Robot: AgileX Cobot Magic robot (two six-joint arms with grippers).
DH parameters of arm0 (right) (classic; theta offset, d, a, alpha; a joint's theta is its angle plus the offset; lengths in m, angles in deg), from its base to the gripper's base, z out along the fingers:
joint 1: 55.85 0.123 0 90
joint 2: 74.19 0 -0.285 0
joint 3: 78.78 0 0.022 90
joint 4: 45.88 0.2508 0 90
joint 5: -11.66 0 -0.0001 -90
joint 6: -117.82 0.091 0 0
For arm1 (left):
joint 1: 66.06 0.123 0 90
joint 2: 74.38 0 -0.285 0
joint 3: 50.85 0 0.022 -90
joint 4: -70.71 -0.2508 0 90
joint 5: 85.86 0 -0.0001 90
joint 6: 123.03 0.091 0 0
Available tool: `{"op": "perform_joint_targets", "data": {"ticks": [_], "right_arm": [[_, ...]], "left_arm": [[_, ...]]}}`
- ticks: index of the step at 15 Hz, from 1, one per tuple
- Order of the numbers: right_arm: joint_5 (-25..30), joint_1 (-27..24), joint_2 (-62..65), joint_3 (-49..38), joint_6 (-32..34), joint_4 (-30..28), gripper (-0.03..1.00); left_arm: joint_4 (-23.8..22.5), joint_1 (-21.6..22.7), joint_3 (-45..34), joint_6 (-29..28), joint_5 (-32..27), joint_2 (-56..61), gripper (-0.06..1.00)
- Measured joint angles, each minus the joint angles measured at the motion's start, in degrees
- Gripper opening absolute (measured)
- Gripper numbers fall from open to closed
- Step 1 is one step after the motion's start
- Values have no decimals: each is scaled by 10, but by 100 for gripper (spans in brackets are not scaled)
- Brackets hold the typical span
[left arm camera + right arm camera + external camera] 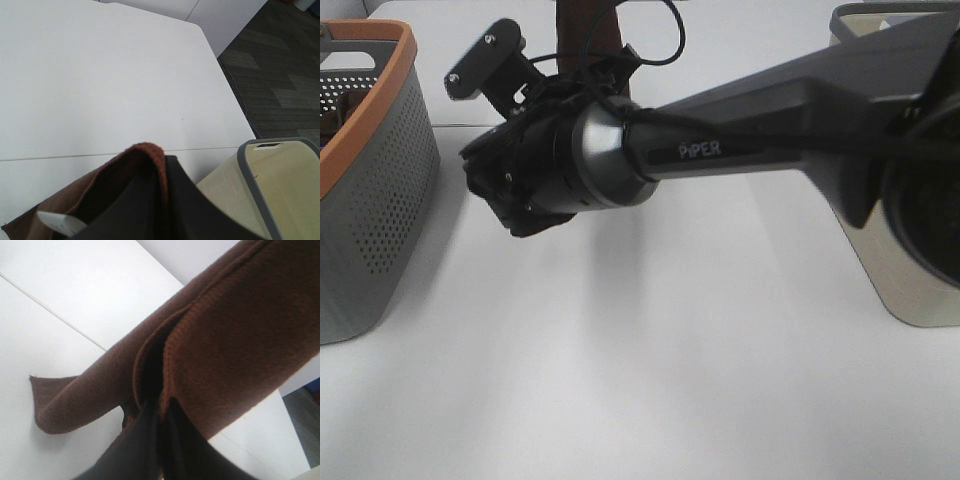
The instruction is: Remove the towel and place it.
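The dark brown towel (235, 335) hangs in folds above the white table, and my right gripper (159, 412) is shut on a fold of it, the cloth pinched between the two black fingers. In the left wrist view the towel (107, 182) drapes over a black finger (175, 205) of my left gripper (156, 182), which is shut on it; a small white tag (60, 223) shows near one corner. From above, only a strip of the towel (588, 28) shows behind the right arm (720, 150), which reaches across to the left of centre. The left gripper is hidden there.
A grey perforated basket with an orange rim (365, 130) stands at the left edge. A cream bin with a grey rim (905, 290) stands at the right, also seen at the table edge (280, 185). The white table (650, 370) lies below, with dark carpet beyond it.
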Motion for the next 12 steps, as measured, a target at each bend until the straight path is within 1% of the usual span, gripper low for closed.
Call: {"op": "perform_joint_targets", "data": {"ticks": [2, 6, 7, 10, 11, 12], "right_arm": [[-29, 0, 35, 0, -42, 54, 0], [-44, 0, 87, 0, -205, 210, 0], [-44, 0, 98, -1, -266, 268, 0], [-65, -7, 147, -39, -335, 356, 0], [-78, -18, 169, -50, -357, 391, 0], [-95, -38, 193, -60, -391, 443, 0]], "left_arm": [[-14, 0, 0, 1, 0, 0, 3], [-53, 0, 0, 11, 0, 0, 3], [-62, 3, 0, 31, -1, 0, 4], [-67, 26, 0, 83, -7, 0, 4], [-68, 37, 0, 87, -12, 0, 4], [-68, 47, 0, 96, -19, 0, 4]]}}
